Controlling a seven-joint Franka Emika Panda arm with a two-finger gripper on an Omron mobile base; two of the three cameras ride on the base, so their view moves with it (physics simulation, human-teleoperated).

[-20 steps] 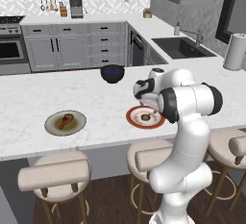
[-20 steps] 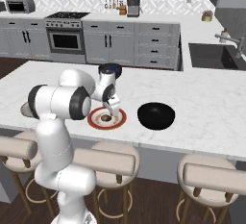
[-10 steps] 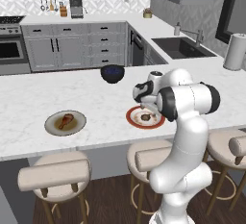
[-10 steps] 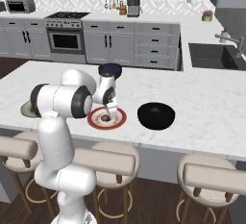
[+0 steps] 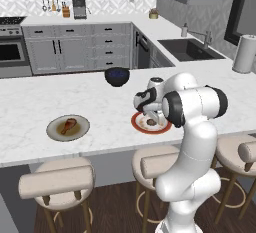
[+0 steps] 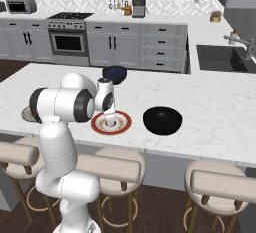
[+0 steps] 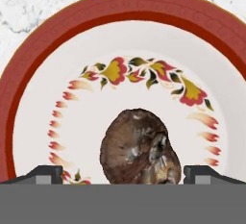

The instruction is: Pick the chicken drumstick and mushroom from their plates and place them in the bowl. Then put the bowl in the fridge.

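Nothing moved yet; mushroom grasp imminent.
The gripper (image 7: 123, 177) stood spread wide astride the mushroom (image 7: 139, 147) on the red-rimmed plate (image 5: 137, 123); left of that plate the chicken drumstick (image 5: 67, 125) remained unmoved, and the bowl (image 6: 162, 120) awaited both, then the fridge.

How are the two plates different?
The red-rimmed plate is white with painted flowers; the grey-olive plate is plain. The red-rimmed plate holds the small brown mushroom, the grey-olive plate the orange drumstick. Both are round, flat and on the counter.
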